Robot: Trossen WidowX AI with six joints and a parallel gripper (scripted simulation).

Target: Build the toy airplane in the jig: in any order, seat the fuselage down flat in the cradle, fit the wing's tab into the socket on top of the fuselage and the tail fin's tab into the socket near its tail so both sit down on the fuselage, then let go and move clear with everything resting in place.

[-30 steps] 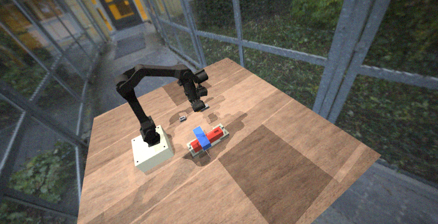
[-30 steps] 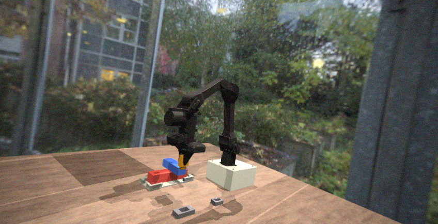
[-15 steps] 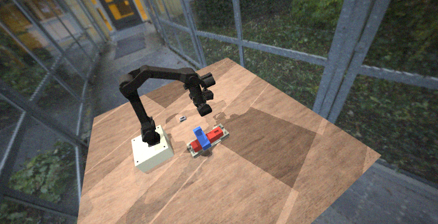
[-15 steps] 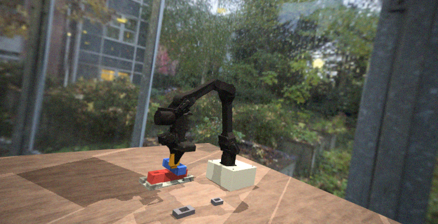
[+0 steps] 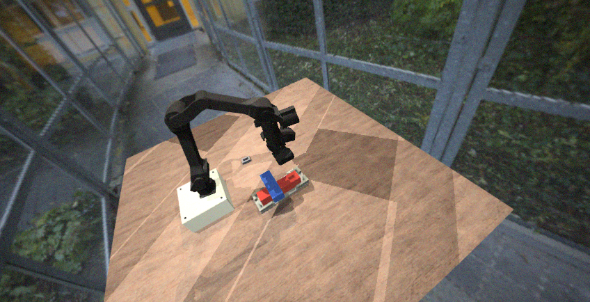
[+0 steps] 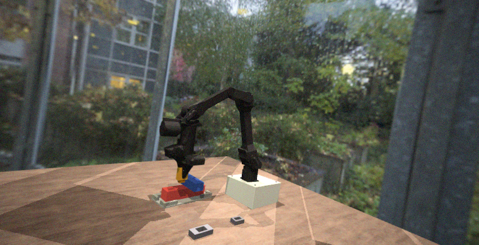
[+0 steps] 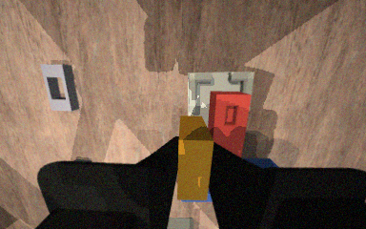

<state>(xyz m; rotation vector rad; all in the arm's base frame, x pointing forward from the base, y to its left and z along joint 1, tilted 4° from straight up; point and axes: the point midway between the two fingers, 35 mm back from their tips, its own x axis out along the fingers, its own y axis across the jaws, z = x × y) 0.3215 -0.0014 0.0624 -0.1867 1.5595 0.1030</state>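
"So, from the top, what does the airplane look like?"

"A plain red fuselage [image 5: 283,183] [image 6: 168,194] [image 7: 230,131] lies lengthwise in the pale jig [image 5: 305,181] [image 6: 168,203] [image 7: 212,78] on the wooden surface [image 5: 331,236] [image 6: 83,215] [image 7: 113,38]. A blue wing [image 5: 271,186] [image 6: 194,182] [image 7: 261,163], a simple straight bar, crosses its top. Near one end of the red block is a rectangular socket [image 5: 291,177] [image 6: 171,187] [image 7: 231,114]."

"And the tail fin?"

"Hidden there; the black arm [image 5: 223,102] [image 6: 247,125] reaches over from its white base [image 5: 209,216] [image 6: 253,195]. A small grey block [image 5: 246,159] [image 6: 236,220] lies apart from the jig."

"Try the exterior view, then."

"There's the tail fin [image 6: 181,174] [image 7: 194,167], a yellow-orange piece (rather like a stubby domino) pointing down from the jaws, above the fuselage and beside the wing in that view. Whether it touches either, I can't tell. A larger grey block [image 6: 200,231] [image 7: 64,87] lies near the small one, each with a rectangular opening."

"What does the wrist view add?"

"The jaws are clamped on the fin from both sides. Its face looks amber, darker toward the far end. The red socket shows uncovered, and only bits of blue wing peek past the black fingers."
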